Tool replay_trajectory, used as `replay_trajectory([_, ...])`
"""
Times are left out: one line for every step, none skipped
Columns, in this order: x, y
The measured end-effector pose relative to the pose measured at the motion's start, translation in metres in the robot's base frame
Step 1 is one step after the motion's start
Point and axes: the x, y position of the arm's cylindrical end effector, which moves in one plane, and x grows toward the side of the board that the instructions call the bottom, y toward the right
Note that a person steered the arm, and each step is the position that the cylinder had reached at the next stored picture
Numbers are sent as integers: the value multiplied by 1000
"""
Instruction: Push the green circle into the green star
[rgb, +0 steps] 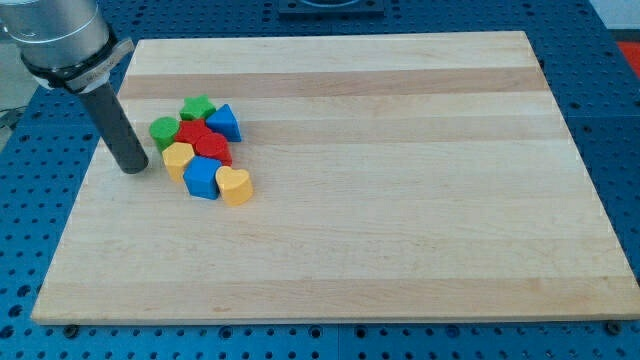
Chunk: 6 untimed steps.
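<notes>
The arm carries no pincer, so nothing here is spread, pressed together or pinching anything; it ends in a straight dark rod, and my tip rests on the pale wooden worktop close to its left edge, in the upper half. The tip stands just to the view's left of the cluster of blocks, near the green circle block but apart from it, with a sliver of bare wood between them

The green circle block sits at the left end of the cluster, toward the worktop's top left corner. The green star block lies just up and to the right of it, at the cluster's top; whether the two touch cannot be told. Right of the star, touching or nearly so, is a blue triangular block. Two red blocks, their shapes unclear, fill the middle, packed between the greens and the lower pieces. Below the circle lies a yellow block of hexagonal outline, beside it a blue cube-like block, and at the cluster's lower right a yellow heart block against the blue one

The rest of the worktop stretches toward the right edge and bottom corners
</notes>
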Motion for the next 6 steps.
replay_trajectory([34,0])
replay_trajectory([9,13])
replay_trajectory([-31,34])
replay_trajectory([-58,49])
replay_trajectory([-63,52])
replay_trajectory([-79,55])
